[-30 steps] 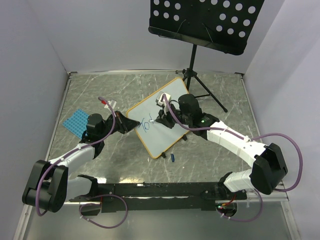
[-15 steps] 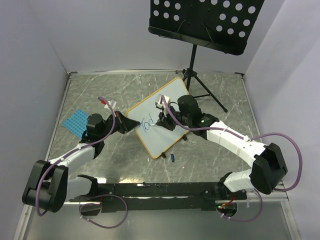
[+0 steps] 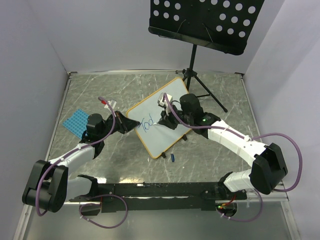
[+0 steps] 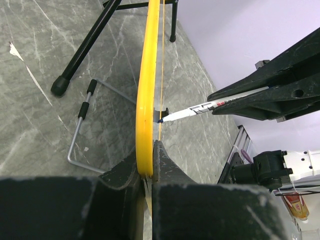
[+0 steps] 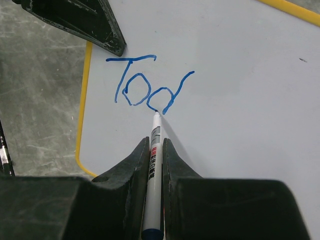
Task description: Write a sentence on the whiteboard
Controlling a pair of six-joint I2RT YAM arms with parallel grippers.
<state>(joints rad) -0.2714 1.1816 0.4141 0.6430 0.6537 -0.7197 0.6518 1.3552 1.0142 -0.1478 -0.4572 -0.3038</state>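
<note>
One whiteboard near the middle of the table, propped at a tilt, with corners toward 12, 3, 6 and 9 o'clock in the top view.

Clamped at the 9 o'clock corner by the left gripper: two fingers pressed together on the yellow frame, one on each face, seen edge-on in the left wrist view. One bent wire foot with a black sleeve behind the board there.

Right gripper over the board's face, reaching in from 4 o'clock. Two fingers pinching one marker, tip touching the white surface.

Sentence only begun: three blue letters, "Tod", in one line close to the 9 o'clock corner, with the marker tip at the foot of the last letter.

One black music stand at 1 o'clock beyond the board, perforated tray up high, tripod legs on the table near the board's far edge. One blue studded mat at 9 o'clock, past the left gripper. One small blue thing on the table just off the board's 6 o'clock edge, possibly the marker's cap, too small to tell. Two purple cables, one along each arm.
</note>
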